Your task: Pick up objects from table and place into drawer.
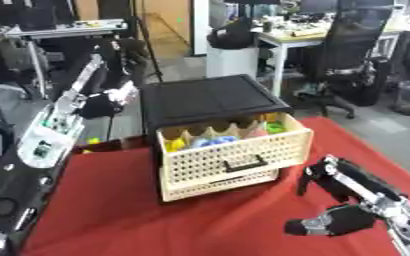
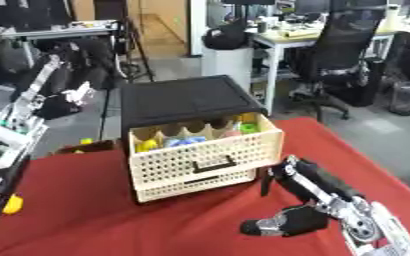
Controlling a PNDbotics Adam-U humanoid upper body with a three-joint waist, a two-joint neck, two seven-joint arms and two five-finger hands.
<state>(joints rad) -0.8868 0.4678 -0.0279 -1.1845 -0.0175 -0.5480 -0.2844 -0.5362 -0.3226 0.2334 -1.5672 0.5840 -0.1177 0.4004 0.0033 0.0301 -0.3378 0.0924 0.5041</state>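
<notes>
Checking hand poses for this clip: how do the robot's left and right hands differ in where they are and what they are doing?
The left hand is raised beyond the table's far edge, beside the drawer unit's black top; the right hand hangs low over the red tablecloth, just right of the open cream drawer. The left hand looks pale with its fingers blurred; the right hand is black with fingers pointing sideways. Neither visibly holds anything.

Stereo head pair, looking down and forward, both sharing drawer unit (image 1: 230, 150) on red table (image 1: 156, 215).
</notes>
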